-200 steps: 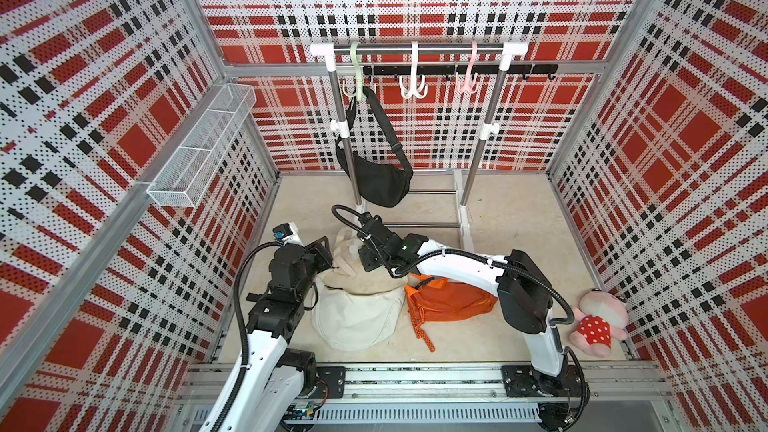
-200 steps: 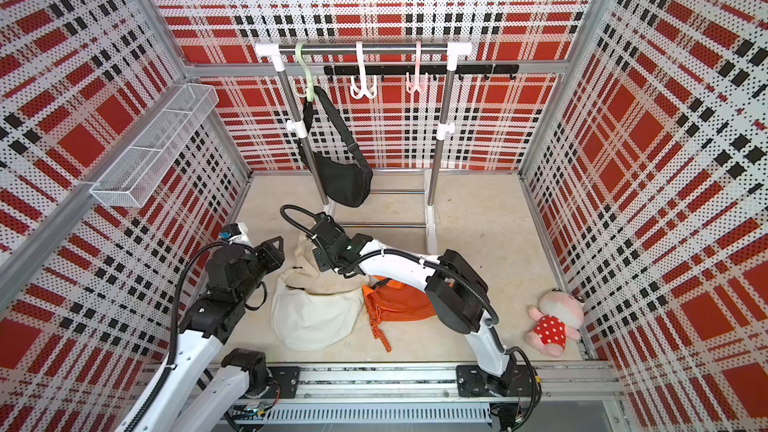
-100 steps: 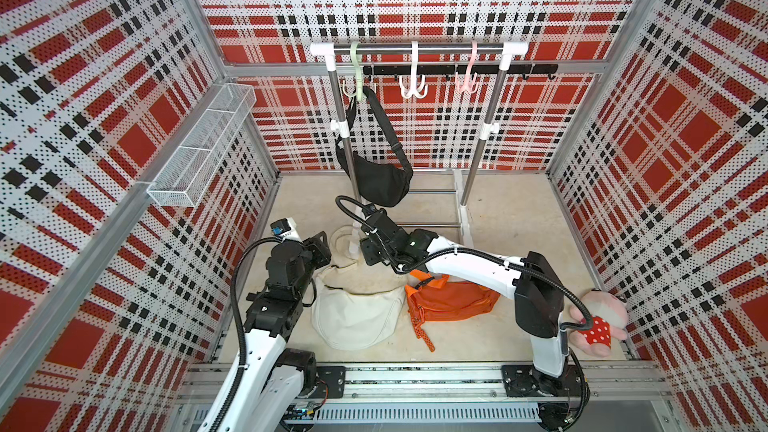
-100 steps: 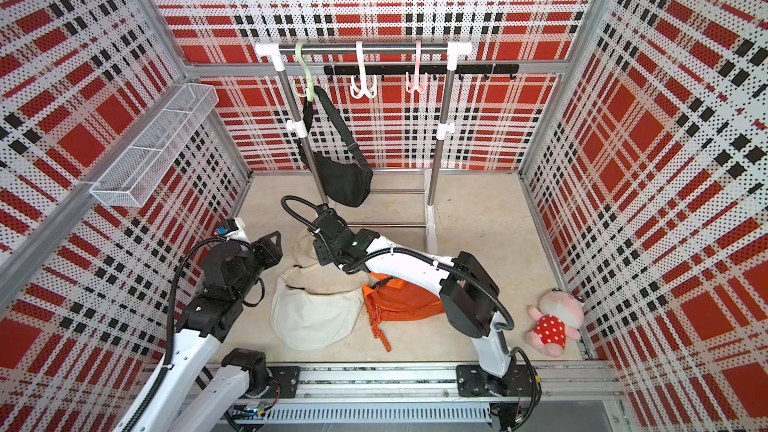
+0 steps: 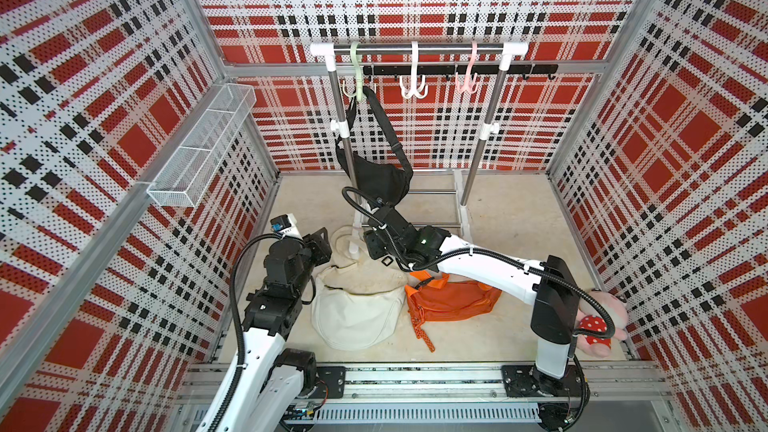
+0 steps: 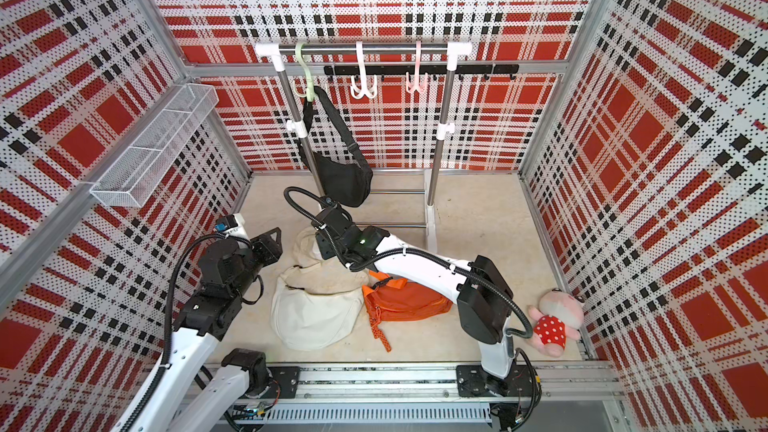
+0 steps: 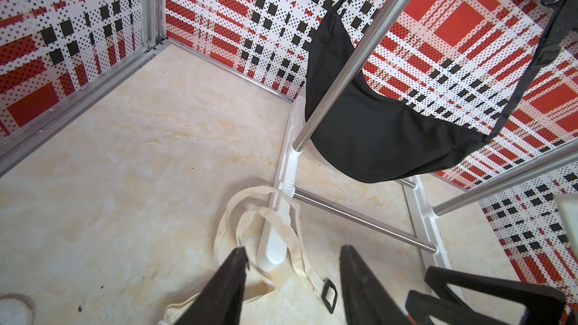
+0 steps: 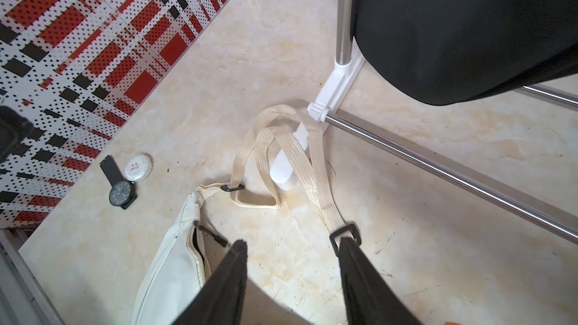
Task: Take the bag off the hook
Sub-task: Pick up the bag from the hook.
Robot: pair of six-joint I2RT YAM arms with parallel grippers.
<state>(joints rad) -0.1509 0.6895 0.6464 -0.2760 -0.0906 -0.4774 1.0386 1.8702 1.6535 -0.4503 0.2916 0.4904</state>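
Since a second ago, the right gripper [image 8: 291,242] is lifting from the cream bag [image 5: 353,317] toward the rack [image 5: 415,48], its jaws spreading apart and holding nothing. The left gripper [image 7: 292,248] is hovering nearby, its jaws likewise apart and empty. Three bags are showing. The cream bag and the orange bag [image 5: 453,297] are lying on the floor, and the black bag [image 5: 380,184] is hanging by its strap from the green hook [image 5: 356,76]. Three hooks are hanging on the rail: the green hook, the white hook [image 5: 413,81] and the pink hook [image 5: 469,76]. One watch [image 8: 122,193] and one soap disc [image 8: 138,167] are lying together. One plush toy [image 5: 598,326] is sitting by the right arm's base. One wire basket [image 5: 203,147], in three sections, is hanging on the side wall.
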